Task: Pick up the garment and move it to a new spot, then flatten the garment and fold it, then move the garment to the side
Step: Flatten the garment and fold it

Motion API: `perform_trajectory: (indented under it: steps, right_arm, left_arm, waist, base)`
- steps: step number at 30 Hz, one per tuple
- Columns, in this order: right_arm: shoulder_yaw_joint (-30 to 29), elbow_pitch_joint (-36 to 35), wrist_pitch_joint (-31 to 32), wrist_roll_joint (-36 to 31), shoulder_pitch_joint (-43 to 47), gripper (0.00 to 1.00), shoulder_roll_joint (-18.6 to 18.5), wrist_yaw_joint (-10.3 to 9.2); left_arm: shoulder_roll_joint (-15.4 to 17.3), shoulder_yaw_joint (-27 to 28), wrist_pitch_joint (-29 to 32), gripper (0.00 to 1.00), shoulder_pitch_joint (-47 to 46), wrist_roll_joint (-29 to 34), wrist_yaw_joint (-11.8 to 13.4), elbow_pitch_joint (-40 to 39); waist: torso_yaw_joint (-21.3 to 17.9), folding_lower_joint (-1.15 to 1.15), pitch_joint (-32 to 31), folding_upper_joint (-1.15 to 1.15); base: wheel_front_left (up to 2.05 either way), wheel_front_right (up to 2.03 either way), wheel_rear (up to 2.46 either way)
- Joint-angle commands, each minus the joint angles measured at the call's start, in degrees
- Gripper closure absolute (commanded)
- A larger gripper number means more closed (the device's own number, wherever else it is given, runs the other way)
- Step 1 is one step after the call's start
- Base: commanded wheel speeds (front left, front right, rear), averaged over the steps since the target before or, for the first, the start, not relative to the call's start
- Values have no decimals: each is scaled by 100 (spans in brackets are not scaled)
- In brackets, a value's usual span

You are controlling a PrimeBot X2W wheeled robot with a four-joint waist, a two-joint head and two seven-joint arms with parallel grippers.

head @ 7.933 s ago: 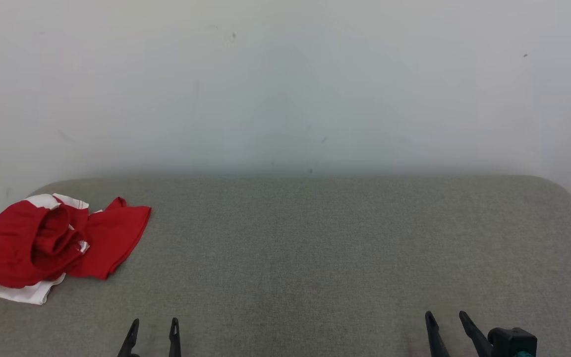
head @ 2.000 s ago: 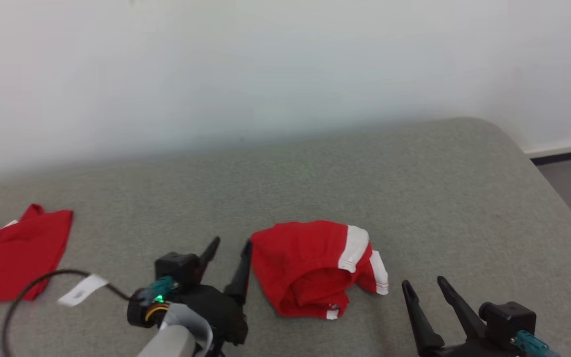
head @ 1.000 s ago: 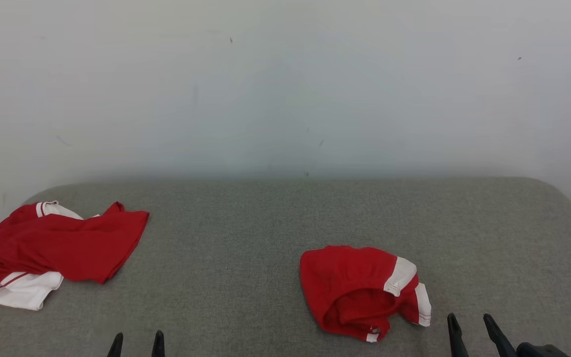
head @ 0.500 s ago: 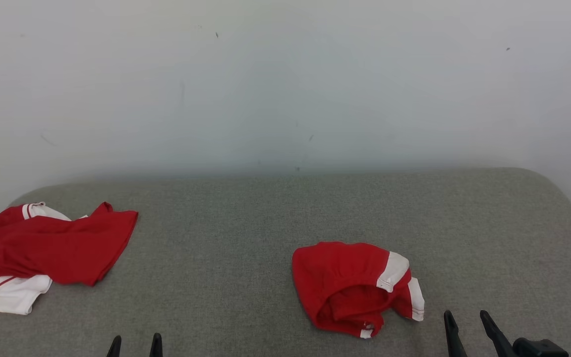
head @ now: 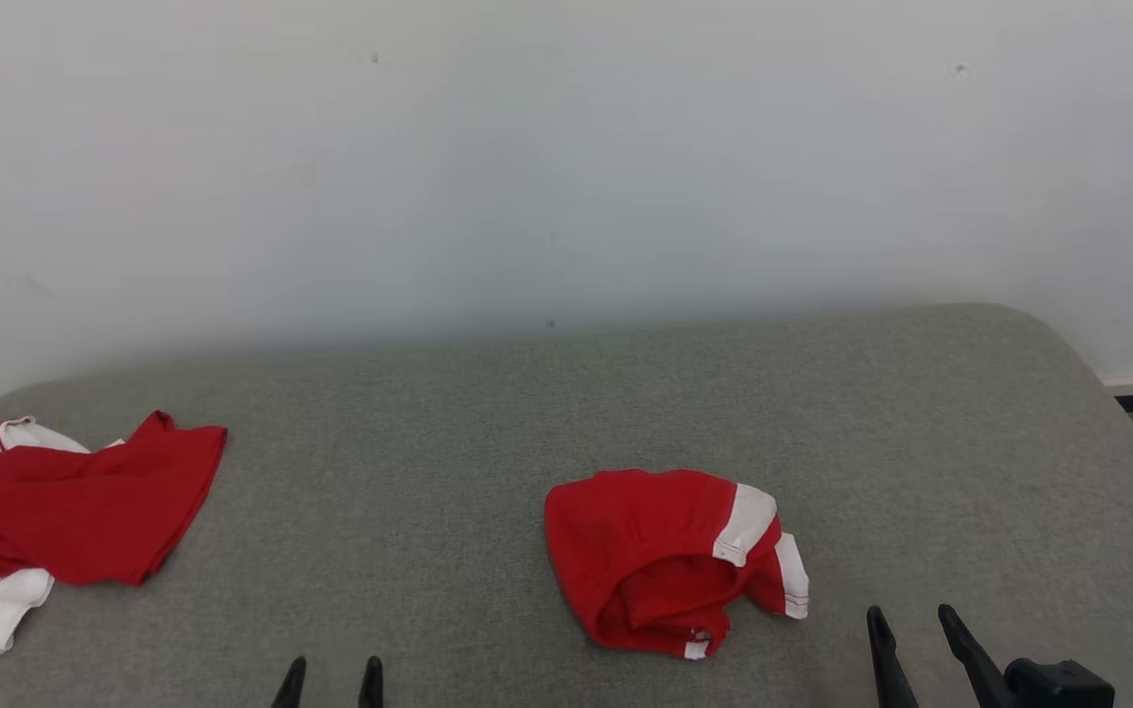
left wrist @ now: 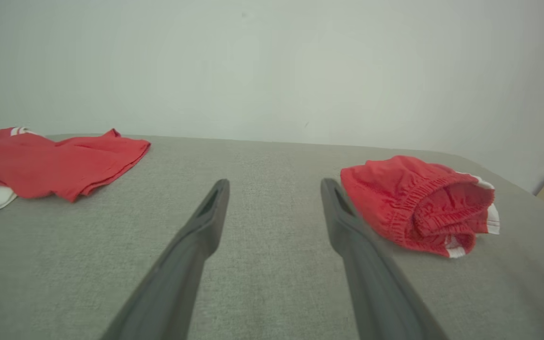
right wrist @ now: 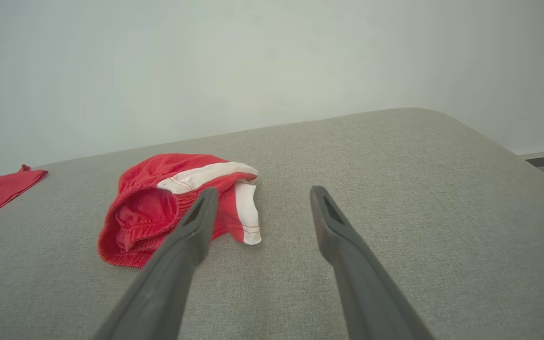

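Red shorts [head: 670, 560] lie bunched near the middle of the grey table [head: 409, 423], apparently set in their new spot but not yet flattened, folded or moved aside, as the left gripper [head: 333, 665] and right gripper [head: 909, 616] wait empty at the near edge, jaws wide open.

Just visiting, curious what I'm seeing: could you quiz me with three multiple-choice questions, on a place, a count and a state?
1. Where is the crumpled garment? A) on the grey surface, near the right gripper B) on the floor C) in a basket
2. How many red garments? A) one B) two C) four
3. The left gripper and the right one are: A) open, empty B) shut on cloth C) lifting cloth
Answers: 1A, it lies by that gripper; 2B, a second garment lies far left; 3A, fingers apart, nothing between.
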Motion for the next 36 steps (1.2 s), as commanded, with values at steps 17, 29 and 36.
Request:
perform_trajectory:
  steps: [17, 29, 36]
  right_arm:
    - [138, -102, 73, 6, -198, 0, 0, -12]
    - [79, -81, -28, 122, -202, 0, 5, -12]
    - [173, -33, 30, 72, -290, 0, 3, -12]
  left_arm:
    - [-69, -1713, -15, 0, -1533, -462, -25, 1726]
    - [-72, -2147, 31, 0, -2522, -735, 260, 2664]
    - [-72, -2325, 120, 0, -2982, -1094, 577, 3192]
  waist:
    - [-2136, 0, 534, 0]
    - [-2565, 0, 807, 0]
    - [-2552, 0, 809, 0]
  base:
    - [0, 0, 0]
    - [0, 0, 0]
    - [0, 0, 0]
